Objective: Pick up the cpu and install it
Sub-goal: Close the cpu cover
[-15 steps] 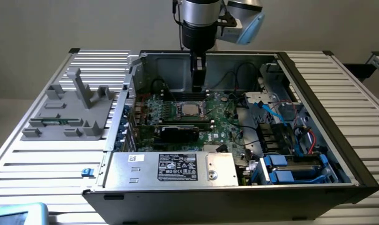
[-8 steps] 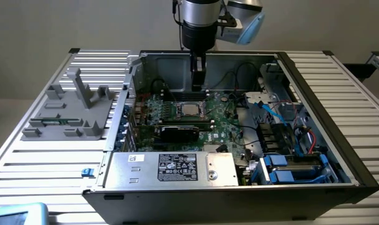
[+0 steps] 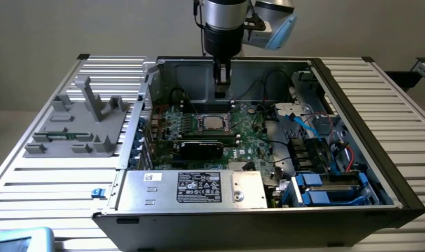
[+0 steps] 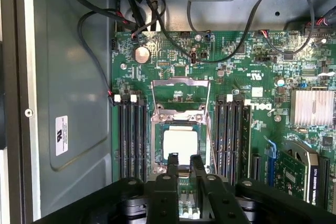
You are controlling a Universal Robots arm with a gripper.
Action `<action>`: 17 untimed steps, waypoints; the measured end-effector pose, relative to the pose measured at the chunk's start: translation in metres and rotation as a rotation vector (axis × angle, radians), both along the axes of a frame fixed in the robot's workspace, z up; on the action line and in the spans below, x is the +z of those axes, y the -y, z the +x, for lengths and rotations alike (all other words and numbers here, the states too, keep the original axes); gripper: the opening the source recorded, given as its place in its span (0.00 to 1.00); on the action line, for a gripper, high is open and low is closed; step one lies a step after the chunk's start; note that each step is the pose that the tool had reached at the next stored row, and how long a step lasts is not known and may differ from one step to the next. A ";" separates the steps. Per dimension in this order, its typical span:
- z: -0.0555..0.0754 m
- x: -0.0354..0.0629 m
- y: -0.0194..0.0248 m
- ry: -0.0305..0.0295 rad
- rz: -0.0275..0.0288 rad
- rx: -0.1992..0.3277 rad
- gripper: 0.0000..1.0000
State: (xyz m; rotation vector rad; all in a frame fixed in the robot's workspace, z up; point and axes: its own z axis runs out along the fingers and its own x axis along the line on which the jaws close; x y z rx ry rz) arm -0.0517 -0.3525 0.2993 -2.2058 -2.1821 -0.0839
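The cpu (image 3: 212, 123) lies flat in the motherboard socket, its shiny silver top facing up, and appears again in the wrist view as the cpu (image 4: 180, 145). The socket's metal frame (image 4: 180, 88) is swung open beside it. My gripper (image 3: 223, 90) hangs above the board, just behind the socket in the exterior view, clear of the chip. In the wrist view the gripper (image 4: 184, 162) has its two dark fingers (image 4: 172, 162) a narrow gap apart with nothing between them, just over the cpu's near edge.
The open computer case (image 3: 324, 79) surrounds the motherboard. RAM slots (image 4: 131, 135) flank the socket, and black cables (image 4: 94, 14) run along the case wall. A grey plastic fixture block (image 3: 79, 126) stands on the slatted table at the exterior view's left. A power supply (image 3: 191, 186) sits in front.
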 end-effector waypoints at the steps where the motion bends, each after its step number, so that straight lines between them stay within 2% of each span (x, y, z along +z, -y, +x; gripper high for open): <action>1: 0.000 0.0000 0.0001 0.0000 0.0001 0.000 0.13; 5: 0.005 0.0000 0.0001 0.0000 -0.0008 0.000 0.11; 17: 0.055 -0.0044 0.0000 0.0001 -0.0023 0.000 0.11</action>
